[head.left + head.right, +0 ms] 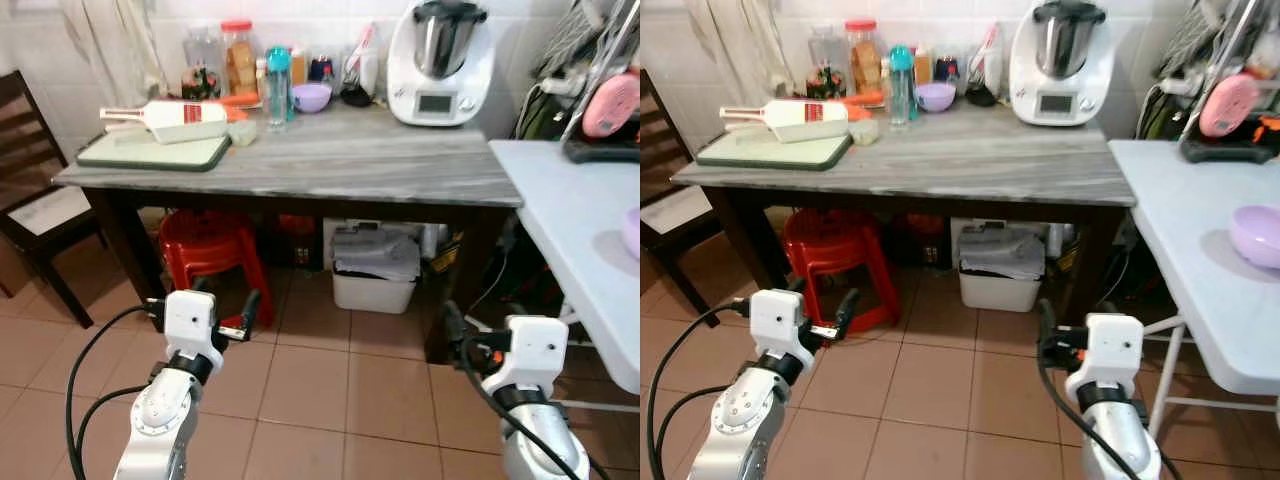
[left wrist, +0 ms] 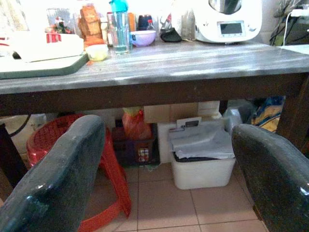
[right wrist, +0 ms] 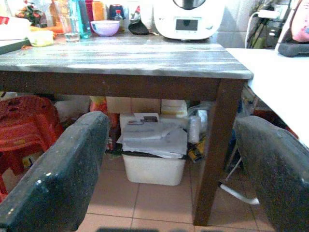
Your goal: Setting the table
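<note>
- Far left: dark wooden chair [image 1: 30, 200] on the tiled floor, beside the grey-topped table [image 1: 330, 165].
- On the table's left end: green cutting board [image 1: 155, 152] with a white, red-labelled container [image 1: 170, 117] lying on its side across it.
- Behind those, against the wall: jars [image 1: 238, 55], a teal bottle [image 1: 278, 85] standing upright, and a small purple bowl [image 1: 311, 97] just beside the bottle.
- Under the table, left: red plastic stool [image 1: 212, 258].
- Low in front, left: left gripper [image 1: 200, 308] held above the floor tiles, empty, fingers [image 2: 58, 183] spread wide (wrist view looks between them at the stool and the table edge).
- Under the table, middle: white bin [image 1: 375, 270] with grey bags bunched on top.
- Back of the table, right of centre: white kitchen machine [image 1: 440, 65] with a steel jug and a small display.
- Low in front, right: right gripper [image 1: 1045, 330] near the table's right leg, likewise parted and holding nothing; fingers [image 3: 58, 179] wide apart in its wrist view.
- Right: pale white side table [image 1: 1200, 250], close beside the grey one, carrying a second purple bowl [image 1: 1258, 235] nearer its left edge.
- Far right, at the back: pink round object [image 1: 1228, 103] on a dark rack, possibly a dish, too blurred to tell.
</note>
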{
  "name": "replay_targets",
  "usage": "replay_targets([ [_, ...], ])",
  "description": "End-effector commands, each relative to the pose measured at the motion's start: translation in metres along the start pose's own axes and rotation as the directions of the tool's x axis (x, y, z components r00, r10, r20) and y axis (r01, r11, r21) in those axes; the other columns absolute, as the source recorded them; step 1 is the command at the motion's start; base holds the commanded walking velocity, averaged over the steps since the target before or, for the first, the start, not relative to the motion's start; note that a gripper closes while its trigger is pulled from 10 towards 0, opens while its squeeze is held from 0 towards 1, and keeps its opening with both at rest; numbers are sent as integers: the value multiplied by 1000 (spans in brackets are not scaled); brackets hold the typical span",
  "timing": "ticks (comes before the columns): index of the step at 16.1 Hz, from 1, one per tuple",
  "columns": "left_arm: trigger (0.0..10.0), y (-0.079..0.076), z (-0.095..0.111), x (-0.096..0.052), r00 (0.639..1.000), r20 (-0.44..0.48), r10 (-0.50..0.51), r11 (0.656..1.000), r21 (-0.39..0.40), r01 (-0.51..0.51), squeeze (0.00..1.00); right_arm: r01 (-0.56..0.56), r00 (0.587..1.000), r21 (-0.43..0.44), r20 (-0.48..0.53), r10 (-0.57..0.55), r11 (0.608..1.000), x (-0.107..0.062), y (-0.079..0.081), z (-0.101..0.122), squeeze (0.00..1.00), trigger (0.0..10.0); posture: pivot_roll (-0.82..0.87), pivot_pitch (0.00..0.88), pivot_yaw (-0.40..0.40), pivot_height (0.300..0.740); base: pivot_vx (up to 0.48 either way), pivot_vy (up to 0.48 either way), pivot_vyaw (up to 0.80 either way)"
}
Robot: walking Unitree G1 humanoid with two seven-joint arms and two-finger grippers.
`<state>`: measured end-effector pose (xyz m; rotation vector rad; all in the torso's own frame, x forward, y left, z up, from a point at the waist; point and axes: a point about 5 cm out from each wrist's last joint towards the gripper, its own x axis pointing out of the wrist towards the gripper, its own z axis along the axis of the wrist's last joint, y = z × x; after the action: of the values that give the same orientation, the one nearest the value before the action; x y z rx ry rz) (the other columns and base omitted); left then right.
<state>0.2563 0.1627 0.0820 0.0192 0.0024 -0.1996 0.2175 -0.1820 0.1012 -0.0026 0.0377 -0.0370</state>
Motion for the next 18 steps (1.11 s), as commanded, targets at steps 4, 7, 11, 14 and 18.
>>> replay_targets([
  [4, 10000, 6, 2, 0, 1000, -8, 8, 1000, 18, -8, 0, -29, 999, 19, 22, 29, 999, 2, 10, 5, 0, 10000, -2, 0, 16, 740, 0, -254, 0],
  [7, 10000, 6, 2, 1, 1000, -13, 1, 1000, 20, -1, 0, -28, 999, 23, 21, 27, 999, 1, 10, 4, 0, 10000, -3, 0, 20, 740, 0, -273, 0],
  [11, 10000, 4, 2, 3, 1000, -17, -14, 1000, 22, 15, 0, -26, 999, 24, 23, 26, 999, 2, 11, 3, 0, 10000, -6, 0, 29, 740, 0, -307, 0],
  [14, 10000, 4, 2, 4, 1000, -19, -17, 1000, 21, 18, 0, -25, 999, 23, 21, 25, 999, 1, 11, 3, 0, 10000, -8, 0, 30, 740, 0, -321, 0],
  [18, 10000, 4, 1, 4, 999, -25, -23, 999, 22, 23, 0, -27, 999, 20, 17, 27, 999, 1, 10, 2, 0, 10000, -12, 0, 28, 740, 0, -318, 0],
])
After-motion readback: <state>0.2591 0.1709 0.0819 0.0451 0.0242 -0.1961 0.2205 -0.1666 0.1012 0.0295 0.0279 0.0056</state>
